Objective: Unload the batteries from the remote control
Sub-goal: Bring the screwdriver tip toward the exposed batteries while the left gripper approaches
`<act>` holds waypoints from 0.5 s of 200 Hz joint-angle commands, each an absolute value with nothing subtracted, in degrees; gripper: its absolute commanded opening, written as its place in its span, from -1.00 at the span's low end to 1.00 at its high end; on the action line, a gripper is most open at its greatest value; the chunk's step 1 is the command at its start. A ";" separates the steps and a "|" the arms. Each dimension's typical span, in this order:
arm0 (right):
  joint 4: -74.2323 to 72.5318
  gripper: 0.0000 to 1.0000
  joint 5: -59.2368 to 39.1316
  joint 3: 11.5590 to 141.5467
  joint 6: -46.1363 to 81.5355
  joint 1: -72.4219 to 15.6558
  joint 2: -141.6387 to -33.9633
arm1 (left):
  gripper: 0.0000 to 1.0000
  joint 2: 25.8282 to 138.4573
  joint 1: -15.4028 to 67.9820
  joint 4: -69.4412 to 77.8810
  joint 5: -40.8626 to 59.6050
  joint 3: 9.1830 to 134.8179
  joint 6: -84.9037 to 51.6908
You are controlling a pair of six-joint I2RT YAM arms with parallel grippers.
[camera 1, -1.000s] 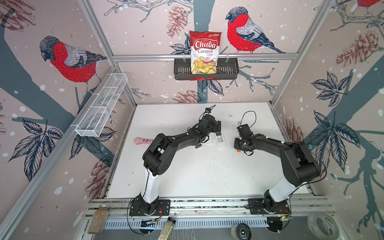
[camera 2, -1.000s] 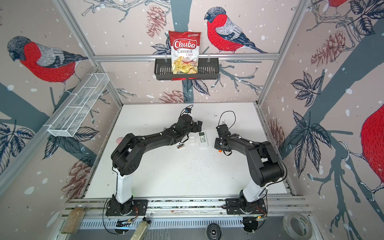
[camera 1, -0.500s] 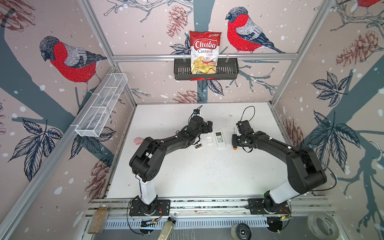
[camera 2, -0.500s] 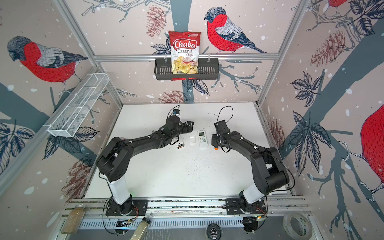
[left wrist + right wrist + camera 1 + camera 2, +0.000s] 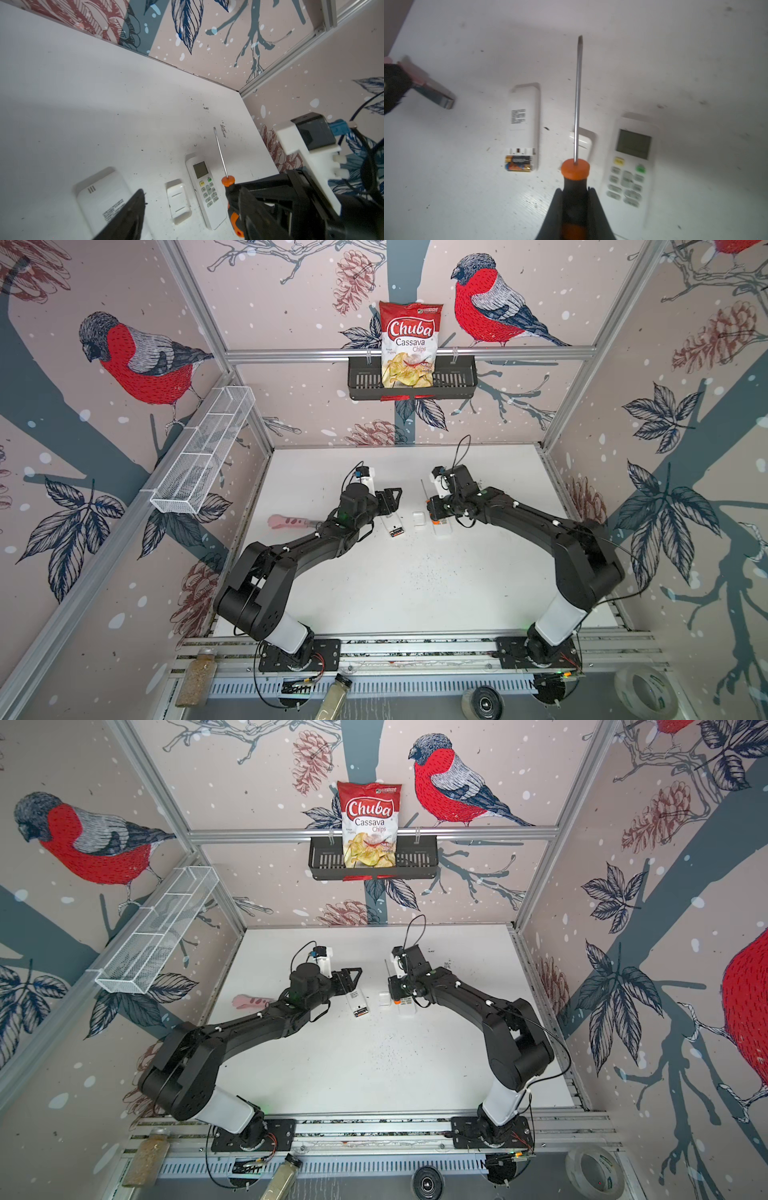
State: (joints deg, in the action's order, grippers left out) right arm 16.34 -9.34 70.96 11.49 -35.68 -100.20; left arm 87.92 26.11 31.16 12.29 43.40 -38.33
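Observation:
A white remote control [image 5: 523, 118] lies face down, its end compartment open with black-and-gold batteries [image 5: 518, 163] side by side in it; both top views show them [image 5: 397, 532] [image 5: 360, 1012]. Its loose cover [image 5: 583, 141] lies between it and a second, face-up remote control [image 5: 631, 158]. My right gripper [image 5: 575, 191] [image 5: 432, 510] is shut on the handle of an orange-and-black screwdriver [image 5: 576, 168], whose shaft points to the back wall above the cover. My left gripper [image 5: 190, 193] [image 5: 390, 499] is open and empty over the far end of the face-down remote [image 5: 99, 195].
A pink-handled tool [image 5: 286, 521] lies left of the left arm. On the back wall hangs a black basket [image 5: 361, 381] with a chips bag [image 5: 409, 344]. A white wire basket [image 5: 199, 460] hangs on the left wall.
My right gripper has moved left toward the remotes with the screwdriver in it. The left gripper has drawn back to the left, away from the face-up remote.

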 commanded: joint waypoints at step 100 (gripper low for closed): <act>14.67 -0.88 -18.49 79.71 3.80 -42.16 -107.89 | 0.08 92.33 21.54 40.66 23.60 41.22 -42.96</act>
